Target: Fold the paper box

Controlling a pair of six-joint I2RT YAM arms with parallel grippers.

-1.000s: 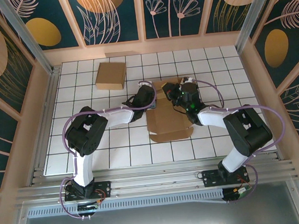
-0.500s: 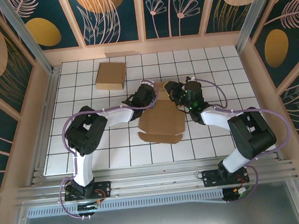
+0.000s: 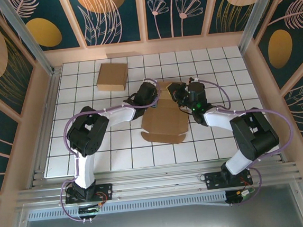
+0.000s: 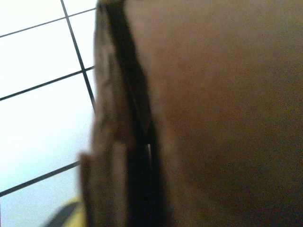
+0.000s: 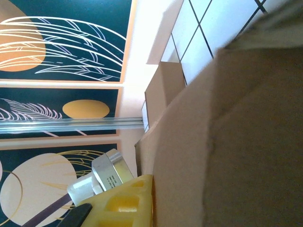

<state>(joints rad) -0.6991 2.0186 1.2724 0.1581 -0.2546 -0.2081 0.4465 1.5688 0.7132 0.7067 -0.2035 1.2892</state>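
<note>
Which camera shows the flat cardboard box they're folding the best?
The top external view: nearly the whole unfolded paper box shows there, with its outline clear. Both wrist views sit so close that it is a blurry brown surface.

The paper box (image 3: 163, 120) is made of matt brown cardboard, seen to be rough and fibrous at its edges. Beneath it, the table (image 3: 102, 152) is faced with smooth, faintly glossy white tiles.

Table (image 3: 232, 64): closed box (image 3: 111, 77), paper box (image 3: 165, 122)
</note>
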